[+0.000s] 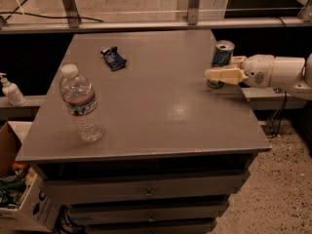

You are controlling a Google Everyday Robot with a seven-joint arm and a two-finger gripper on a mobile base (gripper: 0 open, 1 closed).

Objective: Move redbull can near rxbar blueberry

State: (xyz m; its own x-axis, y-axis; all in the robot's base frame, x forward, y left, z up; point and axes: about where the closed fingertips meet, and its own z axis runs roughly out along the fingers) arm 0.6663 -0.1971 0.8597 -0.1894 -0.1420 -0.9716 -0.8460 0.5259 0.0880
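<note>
The grey desk (161,111) carries a water bottle (80,104) upright near its front left; the rxbar blueberry (113,58) lies flat back left; the redbull can (223,52) stands at the right edge. The pincer (214,73) reaches in over that edge, against the can.
</note>
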